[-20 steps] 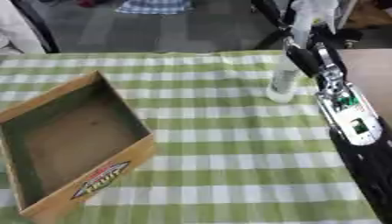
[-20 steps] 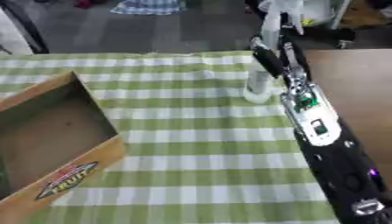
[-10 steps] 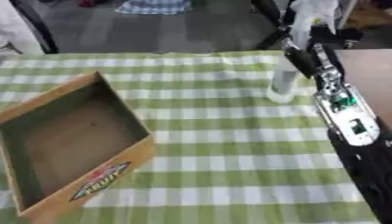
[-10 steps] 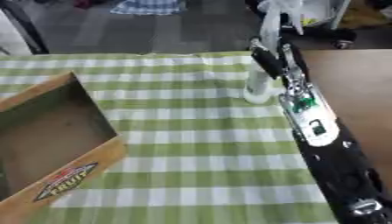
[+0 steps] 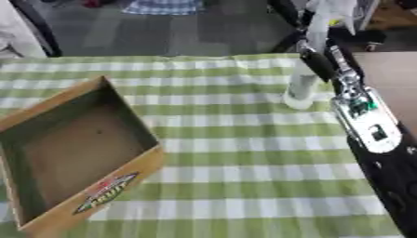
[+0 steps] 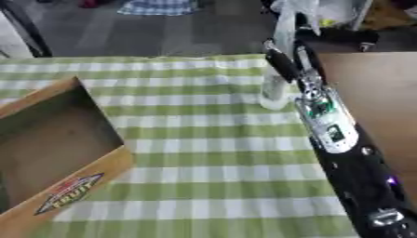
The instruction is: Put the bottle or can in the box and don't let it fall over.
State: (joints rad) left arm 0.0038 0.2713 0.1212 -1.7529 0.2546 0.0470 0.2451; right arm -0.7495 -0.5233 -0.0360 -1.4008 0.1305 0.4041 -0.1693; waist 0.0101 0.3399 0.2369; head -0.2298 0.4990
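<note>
A pale, whitish bottle stands upright on the green checked tablecloth at the far right. My right arm runs up the right side of the view, and my right hand is at the bottle's upper part, with dark fingers spread on either side of it and its top showing above them. An open wooden crate with a printed label on its front wall lies at the left, well apart from the bottle; nothing shows inside it. My left hand is not in any view.
A bare brown tabletop lies right of the cloth, beside my arm. Beyond the far edge of the table there is dark floor with some cloth and white plastic items.
</note>
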